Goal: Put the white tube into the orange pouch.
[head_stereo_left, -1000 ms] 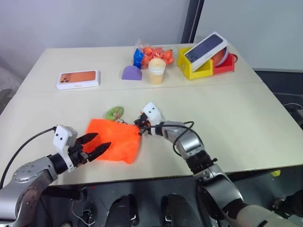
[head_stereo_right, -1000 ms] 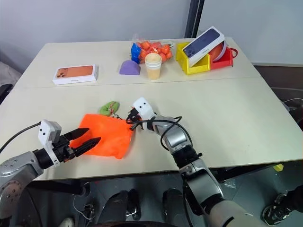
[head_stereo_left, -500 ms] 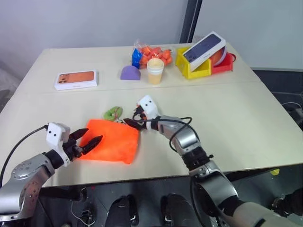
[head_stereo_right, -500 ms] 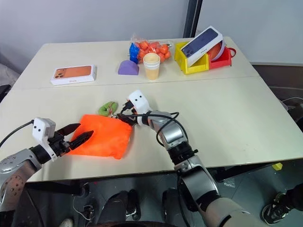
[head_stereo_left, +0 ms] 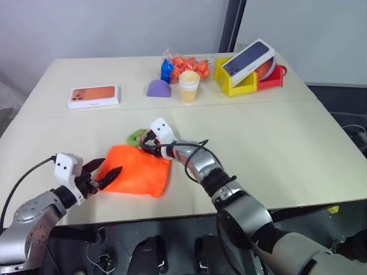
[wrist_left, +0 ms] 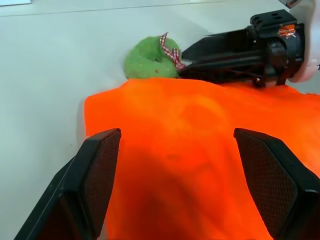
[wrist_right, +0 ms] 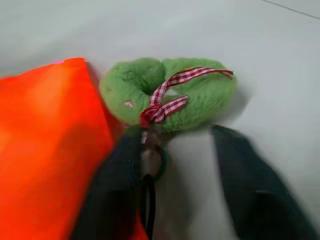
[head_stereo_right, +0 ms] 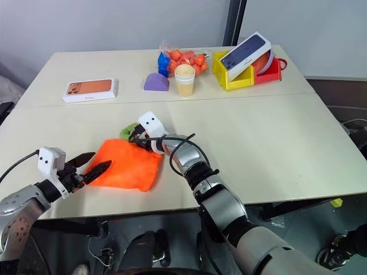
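the orange pouch lies flat on the near half of the table, a bright neon-orange fabric shape with soft rumpled edges. the white tube i cannot make out anywhere.

at the pouch's far corner sits its round green tag, fuzzy, with a red-and-white checked ribbon tied across it. my right wrist view gives this close detail and a small ring with black cord just beneath the tag; the head views give the tag as a small green patch. my left wrist view looks across the pouch's orange cloth toward the tag and my right end effector beyond it.

my right end effector is at that far corner, fingers apart on either side of the cord and ring, beside the tag. my left end effector hovers at the pouch's near left edge, fingers spread wide, holding nothing.

the table around the pouch is bare to the near edge and to the right. well apart along the far side stand a white phone box, a purple block, a pale yellow cup, a bag of orange pieces and yellow and red bins.
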